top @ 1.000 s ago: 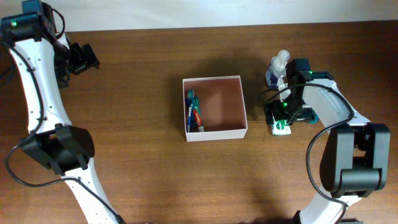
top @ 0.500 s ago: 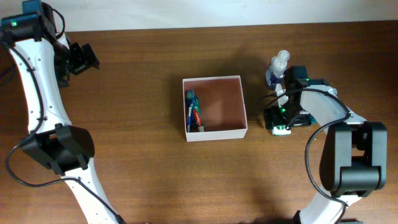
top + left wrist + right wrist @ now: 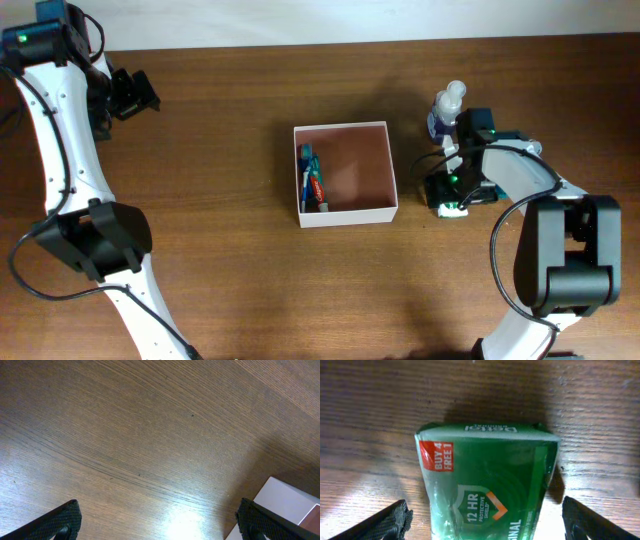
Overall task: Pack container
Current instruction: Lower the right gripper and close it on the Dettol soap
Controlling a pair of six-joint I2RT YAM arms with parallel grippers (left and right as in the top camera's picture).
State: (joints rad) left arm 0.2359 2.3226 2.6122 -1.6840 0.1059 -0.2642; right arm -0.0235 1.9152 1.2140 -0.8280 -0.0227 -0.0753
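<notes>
Between fingers of the released right claw, green soap pack, container well apart, left claw likewise released.

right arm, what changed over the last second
The right arm slid its wrist a little down the overhead picture in the first half second, then held. Its tool is open astride the green pack, which lies on the table, not gripped. The left arm, the container, its contents and the bottle are unchanged.
</notes>
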